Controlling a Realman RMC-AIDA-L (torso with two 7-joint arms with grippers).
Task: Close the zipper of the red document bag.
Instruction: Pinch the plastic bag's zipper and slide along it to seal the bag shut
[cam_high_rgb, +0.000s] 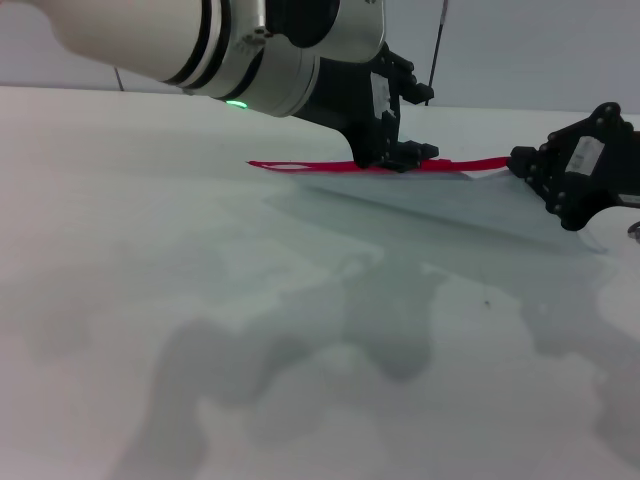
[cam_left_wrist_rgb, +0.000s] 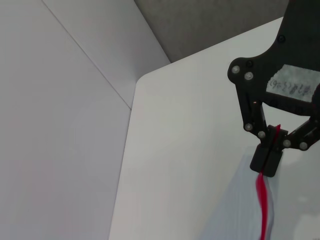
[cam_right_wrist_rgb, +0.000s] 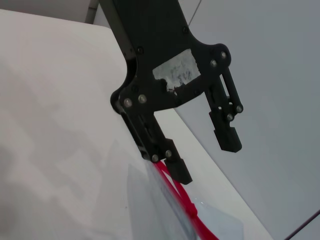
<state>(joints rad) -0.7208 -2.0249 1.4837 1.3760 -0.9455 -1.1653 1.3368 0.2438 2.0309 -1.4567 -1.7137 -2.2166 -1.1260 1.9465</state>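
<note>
Red zipper runs along the far long edge of the red document bag, which hangs over the white table, toward the far right. Left hand sits over the middle of that strip, fingers spread apart, one tip right down at the red line, so it covers that bit. Right hand is clenched on the zipper's right end. Nothing else on the table nearby, just arm shadows up front and a plain wall behind.
</note>
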